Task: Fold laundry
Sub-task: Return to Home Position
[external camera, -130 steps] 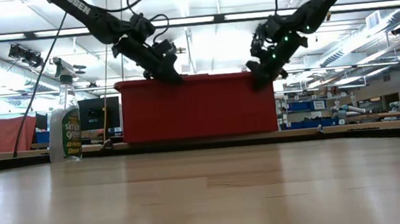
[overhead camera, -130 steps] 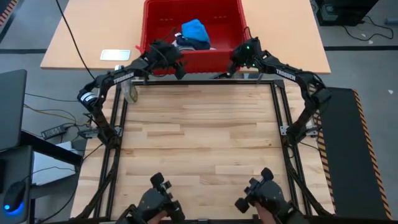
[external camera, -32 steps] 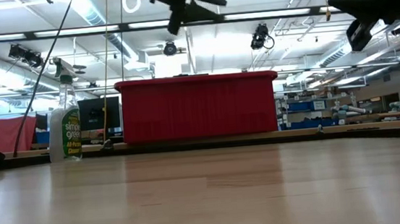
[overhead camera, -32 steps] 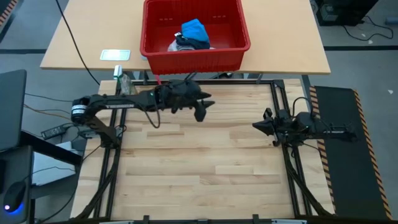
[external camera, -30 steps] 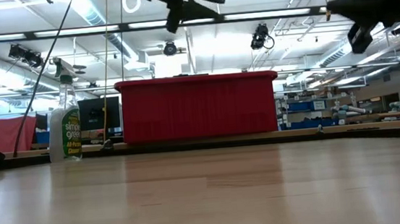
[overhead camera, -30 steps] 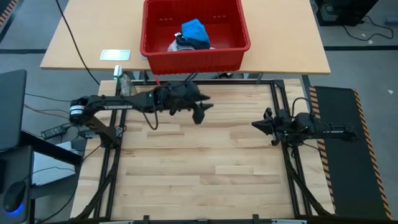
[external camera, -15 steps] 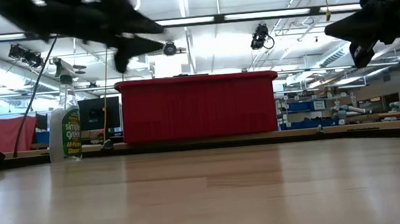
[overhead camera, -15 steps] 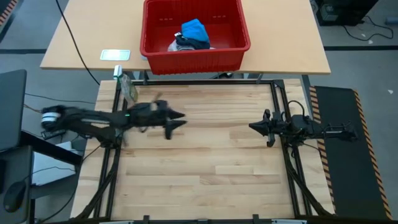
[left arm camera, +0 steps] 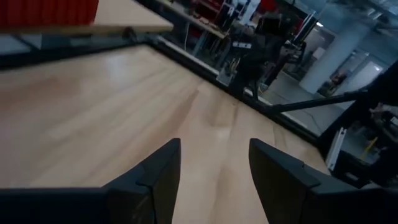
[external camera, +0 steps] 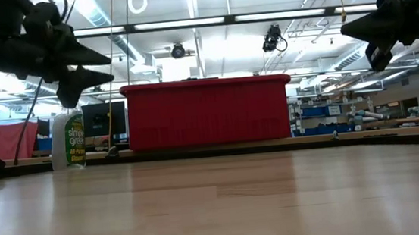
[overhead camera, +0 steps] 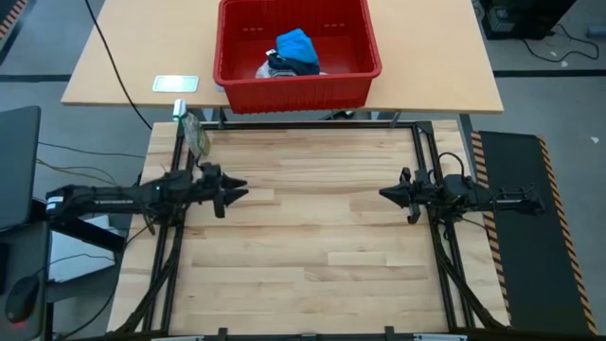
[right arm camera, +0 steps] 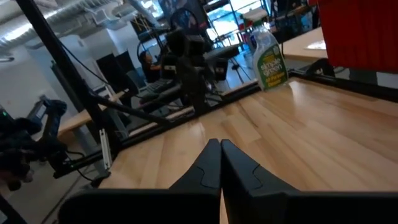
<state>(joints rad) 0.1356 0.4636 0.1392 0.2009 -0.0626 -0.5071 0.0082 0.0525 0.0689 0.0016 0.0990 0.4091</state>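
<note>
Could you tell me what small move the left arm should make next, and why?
Probably shut the left gripper: its jaws stand apart while the right gripper, jaws together, waits at its side, and the laundry lies in the red basket.

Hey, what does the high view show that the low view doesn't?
Only the high view looks into the red basket, where the bright blue garment and darker cloth lie. Only the low view shows the room's ceiling lights. Both show the basket's wall, the spray bottle, and the left gripper and right gripper over the wooden table.
</note>
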